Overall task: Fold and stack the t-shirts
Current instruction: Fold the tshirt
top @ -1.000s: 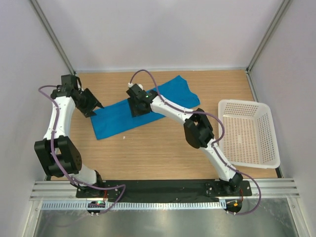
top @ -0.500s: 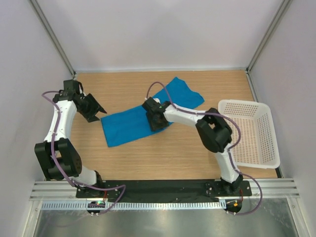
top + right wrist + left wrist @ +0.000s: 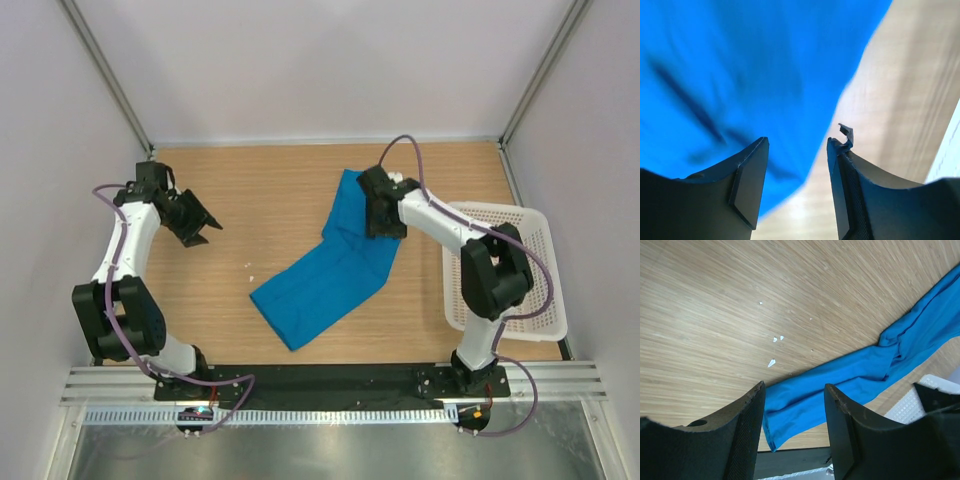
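One bright blue t-shirt (image 3: 325, 280) lies bunched in a long diagonal strip on the wooden table, from back right of centre to the near centre. My right gripper (image 3: 384, 226) hovers over its far right part, jaws open, with cloth (image 3: 740, 60) and bare wood showing between the fingers (image 3: 797, 142). My left gripper (image 3: 203, 229) is open and empty over bare wood at the left, well away from the shirt. In the left wrist view the shirt (image 3: 850, 375) shows beyond the open fingers (image 3: 794, 387).
A white lattice basket (image 3: 550, 290) stands at the right edge of the table, partly covered by the right arm; its corner shows in the left wrist view (image 3: 905, 407). Small white specks (image 3: 250, 265) lie on the wood left of the shirt. Grey walls close in the table.
The right arm swung right and pulled the shirt with it; the shirt turned from lying across the middle to a diagonal reaching the near centre. The left gripper shifted slightly right.
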You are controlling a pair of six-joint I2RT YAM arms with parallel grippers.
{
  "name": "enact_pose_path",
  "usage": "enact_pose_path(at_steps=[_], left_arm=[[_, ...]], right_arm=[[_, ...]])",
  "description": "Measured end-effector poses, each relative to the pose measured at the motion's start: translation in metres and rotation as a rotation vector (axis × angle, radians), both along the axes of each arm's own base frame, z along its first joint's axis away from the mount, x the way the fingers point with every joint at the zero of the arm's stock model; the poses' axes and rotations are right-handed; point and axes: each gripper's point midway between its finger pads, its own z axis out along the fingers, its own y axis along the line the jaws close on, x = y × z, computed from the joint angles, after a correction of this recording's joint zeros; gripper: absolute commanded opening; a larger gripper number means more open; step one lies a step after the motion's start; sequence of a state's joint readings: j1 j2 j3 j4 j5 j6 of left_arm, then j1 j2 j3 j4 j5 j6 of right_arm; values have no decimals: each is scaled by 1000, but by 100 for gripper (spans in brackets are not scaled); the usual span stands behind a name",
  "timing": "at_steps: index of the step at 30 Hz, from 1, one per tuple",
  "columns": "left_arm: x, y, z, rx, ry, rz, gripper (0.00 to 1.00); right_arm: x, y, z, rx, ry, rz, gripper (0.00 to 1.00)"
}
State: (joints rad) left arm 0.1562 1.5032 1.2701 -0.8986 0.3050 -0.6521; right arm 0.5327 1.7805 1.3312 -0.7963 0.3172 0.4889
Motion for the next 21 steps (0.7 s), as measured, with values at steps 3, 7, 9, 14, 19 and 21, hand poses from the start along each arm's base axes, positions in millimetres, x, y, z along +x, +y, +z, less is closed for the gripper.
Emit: enact_pose_path(at_steps=[3,7,9,14,19,21], left_arm=[[1,-5,-3,-6,11,-11,51],[1,-11,-5,-14,18,-20,51],[1,-13,-5,-16,19,-22,51],[-13,-15,-13,-17,40,-26,51],[-39,-23,-28,-20,72,-43,46],[-50,-32,-37,-23,96,-67,46]], right_arm=[[69,-2,22,53,-100,-109,57],[141,-6,17,74,-144,-199,57],[166,-7,-3,73,-132,-224,57],[178,5,-45,70,-82,-226,57],[197,44,-49,102,-152,-167,57],[211,69,-45,126,-200,-128,57]])
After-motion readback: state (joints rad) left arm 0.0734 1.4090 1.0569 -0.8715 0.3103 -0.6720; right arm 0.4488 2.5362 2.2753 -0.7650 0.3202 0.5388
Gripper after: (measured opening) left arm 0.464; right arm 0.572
